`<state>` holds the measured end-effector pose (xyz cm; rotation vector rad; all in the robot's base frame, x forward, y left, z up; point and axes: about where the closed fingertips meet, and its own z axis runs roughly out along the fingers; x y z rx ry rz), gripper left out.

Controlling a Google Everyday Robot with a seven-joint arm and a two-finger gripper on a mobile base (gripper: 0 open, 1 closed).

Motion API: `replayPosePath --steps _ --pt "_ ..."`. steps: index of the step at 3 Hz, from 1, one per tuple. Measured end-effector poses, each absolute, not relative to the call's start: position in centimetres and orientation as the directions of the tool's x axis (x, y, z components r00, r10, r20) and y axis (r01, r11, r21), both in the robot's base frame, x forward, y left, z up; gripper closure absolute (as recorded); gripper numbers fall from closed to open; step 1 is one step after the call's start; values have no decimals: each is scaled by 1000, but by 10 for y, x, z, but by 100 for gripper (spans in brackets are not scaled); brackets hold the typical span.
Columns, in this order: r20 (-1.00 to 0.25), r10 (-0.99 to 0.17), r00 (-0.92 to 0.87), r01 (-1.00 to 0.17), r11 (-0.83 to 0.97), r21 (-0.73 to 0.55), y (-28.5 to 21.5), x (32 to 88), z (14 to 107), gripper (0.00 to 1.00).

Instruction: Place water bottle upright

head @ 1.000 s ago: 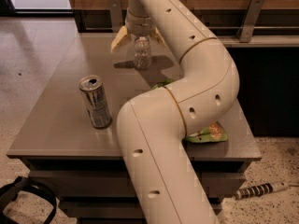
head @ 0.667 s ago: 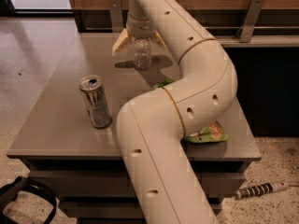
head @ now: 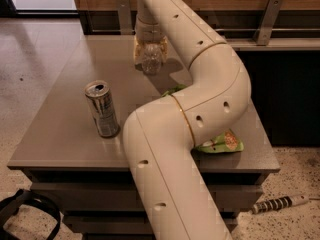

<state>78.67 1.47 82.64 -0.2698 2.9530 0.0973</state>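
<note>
Claw (head: 150,51) narrowed since earlier, closing around upright water bottle (head: 151,63).

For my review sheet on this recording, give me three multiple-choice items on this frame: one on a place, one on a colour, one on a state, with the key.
1. Where does the silver can stand?
A. on the floor
B. on the near left part of the table
C. on a chair

2. What colour is the crumpled bag that lies partly under the arm?
A. green
B. red
C. black

3. How does the water bottle stand?
A. flat on its side
B. leaning against the can
C. upright

Key:
1 B: the can stands on the tabletop, towards the near left corner.
2 A: the bag's visible part is bright green.
3 C: the bottle is vertical at the table's far side, with the gripper around its top.
</note>
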Motion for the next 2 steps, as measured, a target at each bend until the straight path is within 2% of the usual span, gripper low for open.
replayPosePath --steps 2 --pt "-211 -172 -962 -188 980 58 21 798 820 84"
